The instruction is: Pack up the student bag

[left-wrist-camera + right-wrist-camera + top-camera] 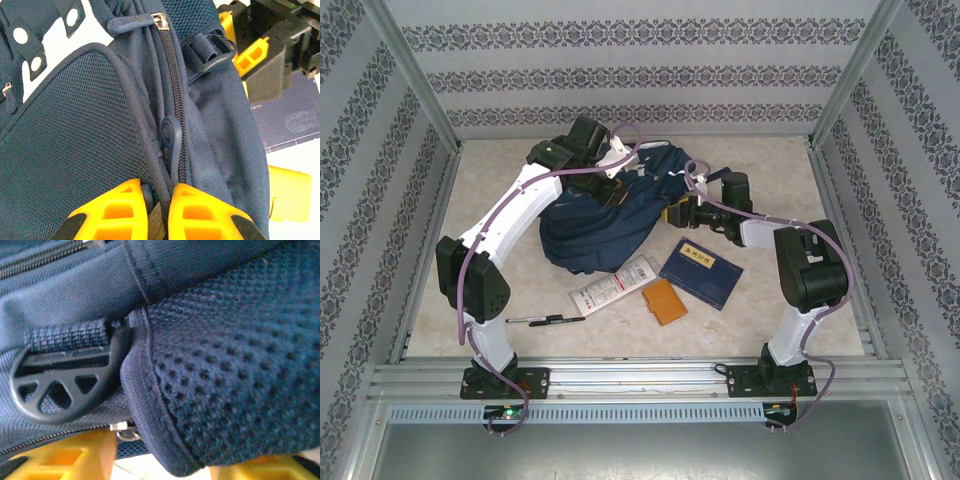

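Observation:
The student bag (605,215), a large navy backpack, lies in the middle of the table. My left gripper (611,163) reaches over its far end. In the left wrist view its yellow fingers (107,210) are shut on a fold of the bag's seam beside the closed zipper, just below a navy zipper pull (170,137). My right gripper (678,212) is at the bag's right edge. In the right wrist view its fingers (65,457) stand apart with the padded mesh edge (215,365) lying between them. A black buckle (65,385) sits to the left.
In front of the bag lie a flat navy booklet (701,273), an orange case (664,301), a white packet (613,286) and a black pen (545,320). Patterned walls and metal rails enclose the table on three sides.

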